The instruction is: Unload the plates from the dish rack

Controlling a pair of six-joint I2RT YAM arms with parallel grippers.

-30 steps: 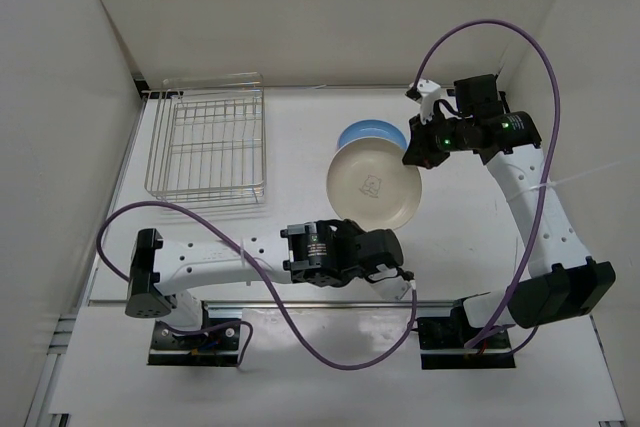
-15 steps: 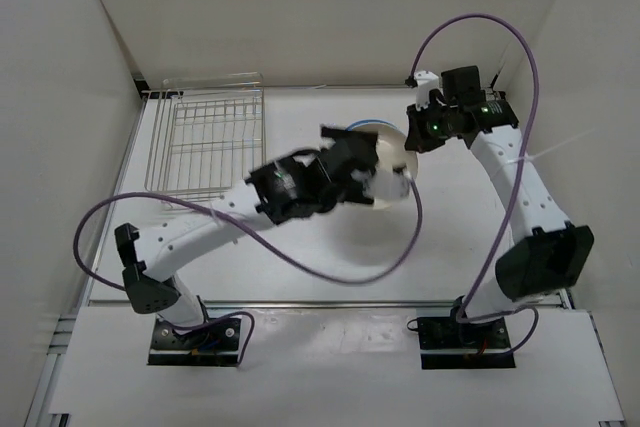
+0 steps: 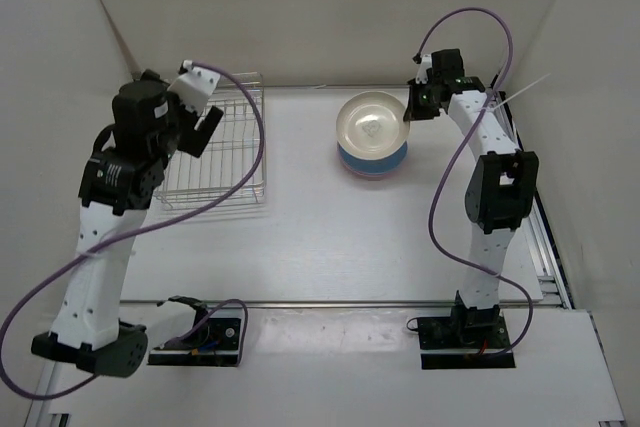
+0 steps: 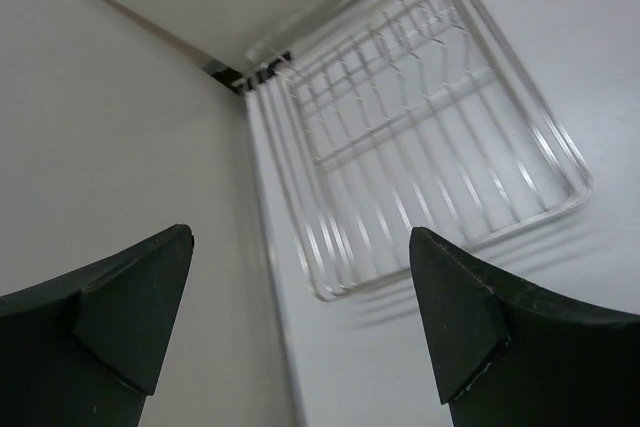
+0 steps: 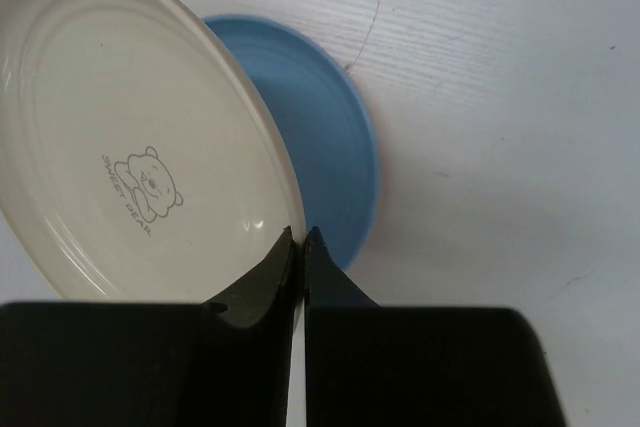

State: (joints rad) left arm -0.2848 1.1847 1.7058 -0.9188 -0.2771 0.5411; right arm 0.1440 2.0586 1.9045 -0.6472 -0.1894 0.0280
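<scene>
Left gripper (image 4: 300, 247) is hanging with its jaws spread wide above the dish rack (image 4: 420, 137), which is sitting at the table's (image 3: 300, 237) left side. Farther back on the right, I'm watching the right gripper (image 5: 300, 237) pinching the cream-white plate's (image 5: 130, 127) rim, over the blue plate (image 5: 320, 137); the pink plate (image 3: 372, 176) is peeking out beneath.
</scene>
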